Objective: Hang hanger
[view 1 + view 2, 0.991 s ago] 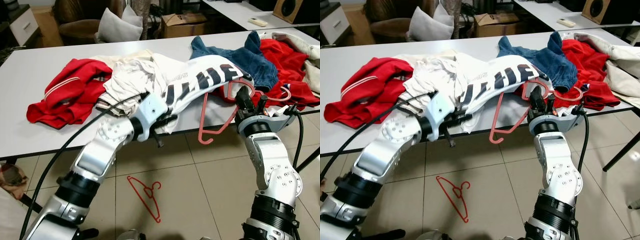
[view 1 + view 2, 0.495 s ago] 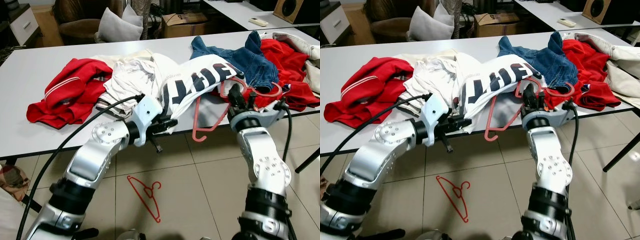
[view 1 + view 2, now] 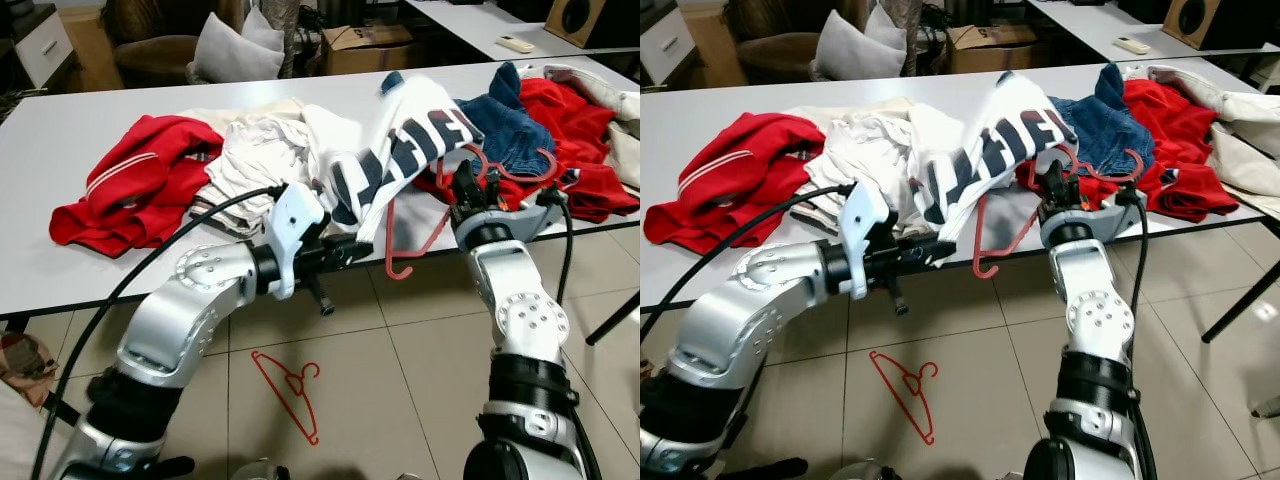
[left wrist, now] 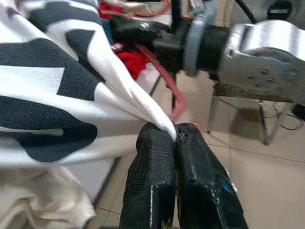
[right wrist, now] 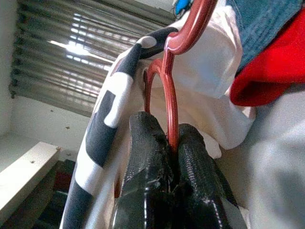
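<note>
Left end effector (image 4: 174, 138) pinches the white printed shirt (image 3: 400, 150) taut beside the counter (image 3: 60, 150) edge, so the right end effector (image 5: 171, 143), clamping the red hanger (image 3: 420, 235), can thread it.

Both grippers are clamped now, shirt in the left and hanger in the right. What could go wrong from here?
The left gripper pinches only a thin edge of the white shirt, so the cloth may slip out under tension. The right gripper grips the red hanger by its plastic frame, which may twist. The hanger's hook lies over the red garment and could snag.
</note>
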You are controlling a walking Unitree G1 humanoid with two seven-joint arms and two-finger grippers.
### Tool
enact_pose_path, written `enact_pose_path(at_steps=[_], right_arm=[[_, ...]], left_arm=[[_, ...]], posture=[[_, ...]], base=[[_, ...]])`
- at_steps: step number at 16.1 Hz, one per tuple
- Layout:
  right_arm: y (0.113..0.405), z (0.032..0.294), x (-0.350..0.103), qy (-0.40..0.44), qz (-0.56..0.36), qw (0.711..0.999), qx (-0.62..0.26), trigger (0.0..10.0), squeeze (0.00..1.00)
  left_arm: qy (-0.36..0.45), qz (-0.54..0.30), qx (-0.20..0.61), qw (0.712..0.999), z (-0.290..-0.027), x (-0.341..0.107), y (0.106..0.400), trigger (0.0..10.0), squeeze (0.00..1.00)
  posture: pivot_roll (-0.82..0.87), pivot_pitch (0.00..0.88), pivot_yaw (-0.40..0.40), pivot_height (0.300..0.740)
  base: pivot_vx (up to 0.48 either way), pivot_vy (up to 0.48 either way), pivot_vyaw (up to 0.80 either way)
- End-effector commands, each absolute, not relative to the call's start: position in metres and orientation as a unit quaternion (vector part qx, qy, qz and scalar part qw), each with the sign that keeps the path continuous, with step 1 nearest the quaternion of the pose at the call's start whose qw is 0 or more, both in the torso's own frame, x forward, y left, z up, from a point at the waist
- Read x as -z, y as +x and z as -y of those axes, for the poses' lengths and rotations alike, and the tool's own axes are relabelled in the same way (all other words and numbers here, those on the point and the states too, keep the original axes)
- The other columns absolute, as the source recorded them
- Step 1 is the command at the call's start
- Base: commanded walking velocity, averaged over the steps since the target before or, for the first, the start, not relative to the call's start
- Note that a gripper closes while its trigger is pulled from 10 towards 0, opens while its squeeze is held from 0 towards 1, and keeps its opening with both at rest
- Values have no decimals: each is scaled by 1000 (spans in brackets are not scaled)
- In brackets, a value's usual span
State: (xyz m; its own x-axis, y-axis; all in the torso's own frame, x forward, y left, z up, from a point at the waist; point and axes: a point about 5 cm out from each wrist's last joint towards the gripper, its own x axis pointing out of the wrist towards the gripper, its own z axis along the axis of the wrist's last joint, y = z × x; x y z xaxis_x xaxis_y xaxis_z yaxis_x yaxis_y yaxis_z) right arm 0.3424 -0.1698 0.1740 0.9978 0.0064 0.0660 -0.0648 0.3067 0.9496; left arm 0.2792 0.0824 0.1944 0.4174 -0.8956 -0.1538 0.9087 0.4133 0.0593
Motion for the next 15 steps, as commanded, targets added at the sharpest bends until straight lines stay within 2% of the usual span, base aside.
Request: enact_pose_path(at_steps=[1, 2, 4, 7, 9, 10, 12, 13, 15], right_arm=[[346, 185, -189, 586, 76, 807, -3, 10000, 0], [347, 185, -190, 585, 78, 807, -4, 10000, 0], [349, 184, -193, 609, 87, 788, -2, 10000, 0], [352, 179, -201, 652, 93, 752, -17, 10000, 0], [352, 172, -204, 656, 90, 749, -33, 10000, 0], [352, 156, -210, 649, 77, 754, -66, 10000, 0], [350, 148, -210, 637, 61, 764, -82, 10000, 0], [348, 147, -209, 637, 62, 764, -84, 10000, 0], [345, 156, -203, 627, 66, 774, -62, 10000, 0]], left_arm=[[54, -58, 583, 808, -75, -192, 267, 0, 0], [49, -61, 594, 801, -73, -194, 265, 0, 0], [69, -70, 600, 794, -72, -191, 263, 0, 0], [123, -70, 565, 813, -69, -180, 273, 0, 0], [132, -61, 555, 819, -65, -180, 277, 0, 0], [140, -44, 527, 837, -59, -179, 288, 0, 0], [147, -26, 505, 850, -58, -180, 296, 0, 0], [141, -6, 494, 858, -58, -187, 300, 0, 0], [113, 9, 508, 854, -60, -195, 299, 0, 0]], posture=[[-83, 0, 9, 710], [-84, 0, 10, 710], [-83, 0, 10, 710], [-82, 0, 7, 710], [-79, 0, 3, 710], [-78, 0, 0, 710], [-79, 0, 1, 710], [-77, 0, 0, 710], [-77, 0, 1, 710]], base=[[0, 0, 0], [0, 0, 0], [0, 0, 0], [0, 0, 0], [0, 0, 0], [0, 0, 0], [0, 0, 0], [0, 0, 0], [0, 0, 0]])
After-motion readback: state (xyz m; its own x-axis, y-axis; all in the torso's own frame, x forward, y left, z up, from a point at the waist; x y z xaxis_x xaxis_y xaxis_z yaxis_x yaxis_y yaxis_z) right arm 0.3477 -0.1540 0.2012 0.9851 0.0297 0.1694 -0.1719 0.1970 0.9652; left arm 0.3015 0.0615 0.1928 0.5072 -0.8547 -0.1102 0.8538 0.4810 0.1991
